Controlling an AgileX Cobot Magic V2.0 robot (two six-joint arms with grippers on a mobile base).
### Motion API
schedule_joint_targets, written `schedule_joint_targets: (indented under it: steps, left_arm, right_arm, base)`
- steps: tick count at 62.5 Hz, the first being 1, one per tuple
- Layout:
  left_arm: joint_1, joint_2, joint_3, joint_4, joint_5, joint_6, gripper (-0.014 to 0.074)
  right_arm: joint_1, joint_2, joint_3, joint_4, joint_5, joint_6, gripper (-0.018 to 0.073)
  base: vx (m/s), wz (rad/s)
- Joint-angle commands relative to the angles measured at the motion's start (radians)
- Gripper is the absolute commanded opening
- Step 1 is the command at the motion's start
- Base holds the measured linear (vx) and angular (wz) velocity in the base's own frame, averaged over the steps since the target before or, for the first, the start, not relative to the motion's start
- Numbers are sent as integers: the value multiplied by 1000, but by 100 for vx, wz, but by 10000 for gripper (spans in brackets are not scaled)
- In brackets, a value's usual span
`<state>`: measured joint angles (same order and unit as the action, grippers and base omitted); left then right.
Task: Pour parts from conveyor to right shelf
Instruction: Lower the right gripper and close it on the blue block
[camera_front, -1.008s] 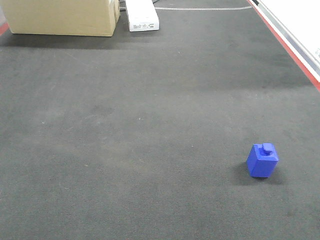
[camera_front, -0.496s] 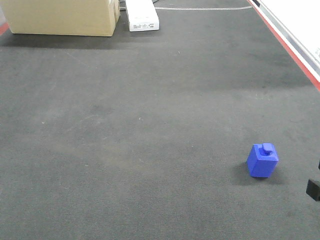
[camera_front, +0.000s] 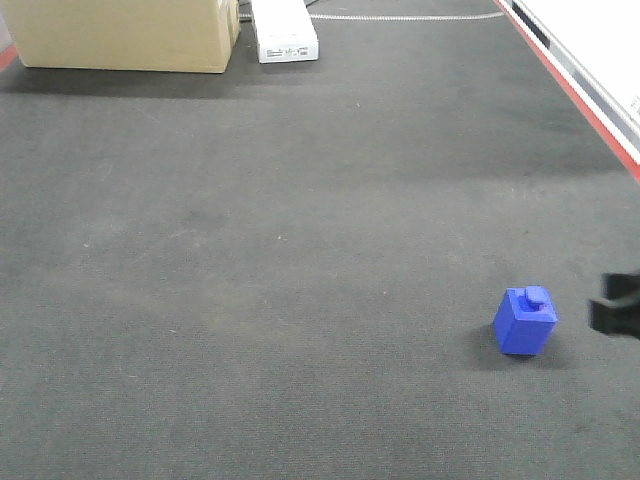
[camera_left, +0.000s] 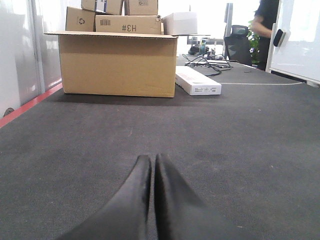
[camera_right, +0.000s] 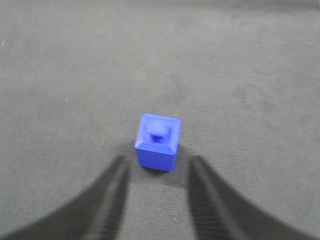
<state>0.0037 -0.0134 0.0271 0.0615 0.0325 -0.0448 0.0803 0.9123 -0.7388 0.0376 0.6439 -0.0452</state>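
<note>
Bright-blue part (camera_front: 525, 322) on dark grey, red-edged conveyor (camera_front: 300, 250)

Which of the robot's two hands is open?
The right hand: its two dark fingers stand apart, pointing at the small bright-blue plastic block. The left hand has its fingers pressed together.

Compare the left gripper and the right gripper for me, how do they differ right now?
The left gripper is shut, jaws pressed together; the right gripper is open, jaws spread. The left gripper has only bare conveyor at its tips; the right gripper has the blue part lined up with its gap, not gripped. Both are dark and hold nothing.
</note>
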Motion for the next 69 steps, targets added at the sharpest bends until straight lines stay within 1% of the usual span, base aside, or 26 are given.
schedule_joint_targets:
  steps: [1, 7, 11, 15, 30, 41, 50, 63, 69]
  left_arm:
    - [2, -14, 31, -2, -73, -8, -6]
    - [2, -14, 31, -2, -73, -8, -6]
    - [2, -14, 31, -2, -73, -8, -6]
    - [2, -14, 31, -2, -73, -8, -6]
    - [2, -14, 31, -2, -73, -8, -6]
    - [2, -14, 31, -2, -73, -8, -6]
    - [2, -14, 31, -2, -73, -8, -6]
    - [2, -14, 31, -2, -73, -8, -6]
    - [2, -14, 31, -2, -73, -8, -6]
  right_arm:
    - [36, 83, -91, -44, -4, 45, 464]
    - [47, 175, -149, -60, 42, 119, 547]
    - [45, 233, -183, -59, 68, 130, 578]
    - [45, 289, -226, -64, 102, 145, 589]
    - [45, 495, -357, -69, 219, 156, 575]
    - [44, 618, -427, -73, 284, 159, 540]
    - [44, 695, -473, -87, 294, 210, 524]
    - [44, 772, -529, -89, 310, 228, 524]
    - [41, 805, -545, -117, 322, 251, 524]
  base:
    - [0, 0]
    - [0, 0]
    - [0, 0]
    - [0, 0]
    - [0, 0]
    - [0, 0]
    - [0, 0]
    - [0, 0]
    - [0, 0]
